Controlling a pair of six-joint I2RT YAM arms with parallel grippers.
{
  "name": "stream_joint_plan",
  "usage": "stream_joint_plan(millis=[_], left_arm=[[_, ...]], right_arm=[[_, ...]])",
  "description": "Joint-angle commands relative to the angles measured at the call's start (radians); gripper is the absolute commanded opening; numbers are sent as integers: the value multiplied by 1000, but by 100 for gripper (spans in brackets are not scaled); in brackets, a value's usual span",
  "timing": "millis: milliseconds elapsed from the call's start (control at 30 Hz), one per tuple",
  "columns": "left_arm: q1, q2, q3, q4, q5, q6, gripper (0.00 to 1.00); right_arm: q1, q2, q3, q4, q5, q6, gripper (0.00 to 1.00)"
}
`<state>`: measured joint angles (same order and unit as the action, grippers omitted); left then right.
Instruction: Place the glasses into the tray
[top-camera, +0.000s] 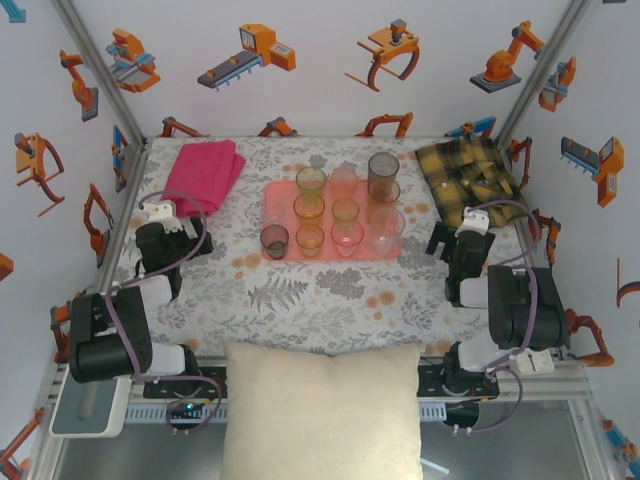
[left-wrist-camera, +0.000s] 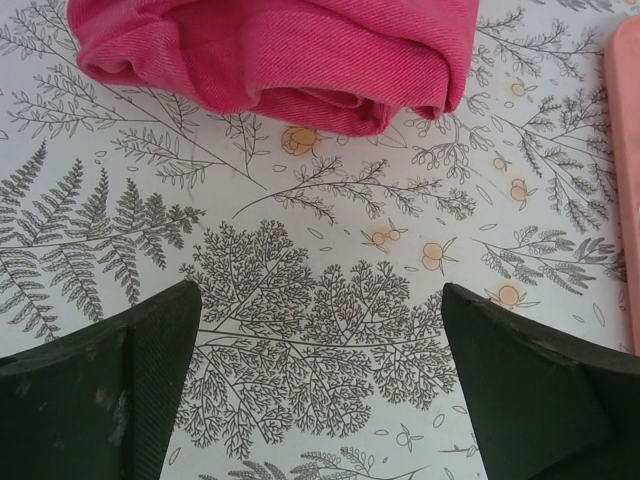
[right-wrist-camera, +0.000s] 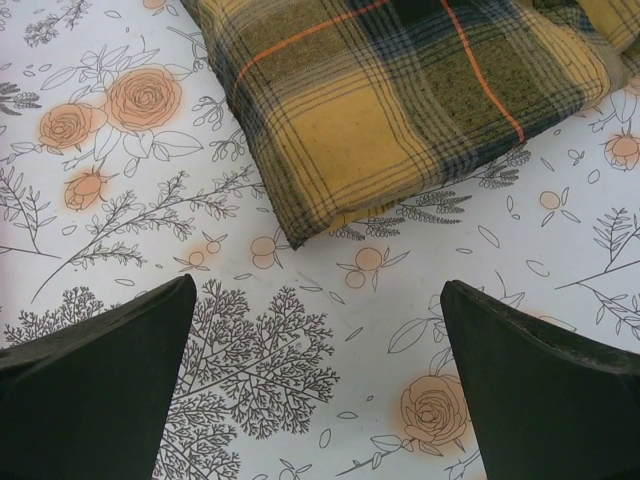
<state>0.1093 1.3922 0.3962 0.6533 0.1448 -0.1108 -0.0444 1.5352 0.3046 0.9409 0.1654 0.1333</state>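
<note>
All the glasses (top-camera: 345, 212) are seemingly standing in the tray (top-camera: 278, 200), so the left gripper (left-wrist-camera: 320, 290) and right gripper (right-wrist-camera: 320, 288), both gaping wide and empty, are probably needing only to retreat.

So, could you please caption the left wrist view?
Open left hand over floral tablecloth, folded magenta towel ahead, salmon-pink tray rightward.

Overhead looks down; wrists seemingly hover above tablecloth (left-wrist-camera: 330, 200).

I make it roughly ten glasses (top-camera: 308, 208) standing on one pink tray (top-camera: 280, 200). The clear ones overlap, so I can't fix the exact number. Beyond that I count one magenta towel (top-camera: 203, 172), one yellow plaid cloth (top-camera: 470, 178) and one cream cushion (top-camera: 320, 410).
</note>
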Motion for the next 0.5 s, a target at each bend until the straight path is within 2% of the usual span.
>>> stream_joint_plan(millis=[0, 200, 300, 467], left_arm=[[-29, 52, -8, 139, -25, 12, 97], [-81, 146, -38, 272, -80, 56, 97], [-95, 141, 11, 167, -108, 61, 97], [-104, 153, 10, 190, -121, 67, 97]], right_arm=[[-7, 5, 18, 43, -10, 0, 99], [-7, 5, 50, -12, -35, -9, 99], [-7, 6, 56, -24, -49, -17, 99], [-8, 6, 56, -24, -49, -17, 99]])
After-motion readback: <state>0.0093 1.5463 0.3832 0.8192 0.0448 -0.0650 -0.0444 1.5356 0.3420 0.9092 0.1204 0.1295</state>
